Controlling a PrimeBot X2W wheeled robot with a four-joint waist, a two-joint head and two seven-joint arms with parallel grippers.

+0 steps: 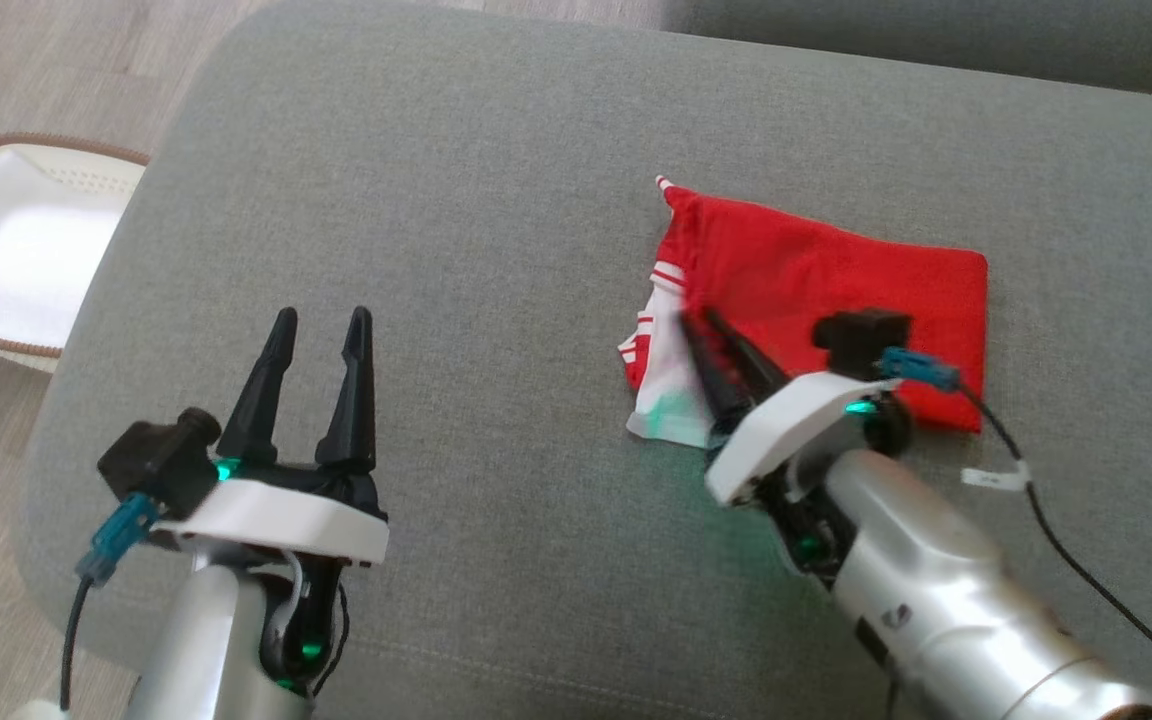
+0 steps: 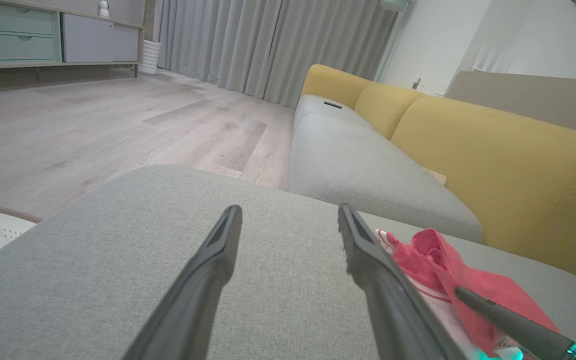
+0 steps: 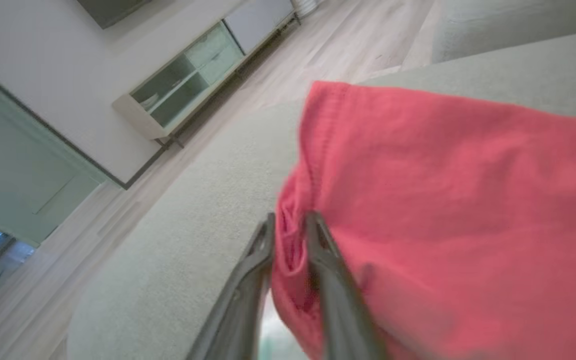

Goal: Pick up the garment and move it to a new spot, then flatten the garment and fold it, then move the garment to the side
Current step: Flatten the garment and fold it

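The garment [image 1: 836,280] is lying folded on the cushion [image 1: 496,200], right of its middle. The right hand [image 1: 698,320] is pinching a fold of it; the left hand [image 1: 321,318] is hovering spread over the cushion's left. It is looking light and limp, so I'd be gripping hems or corners.

No legible text; mark [image 1: 897,615] on right forearm [image 1: 946,560] too small; cable tag [image 1: 994,479] unreadable.

surface: grey fabric cushion [image 1: 496,180] | lying on it: red-and-white garment [image 1: 836,270], folded, right of middle
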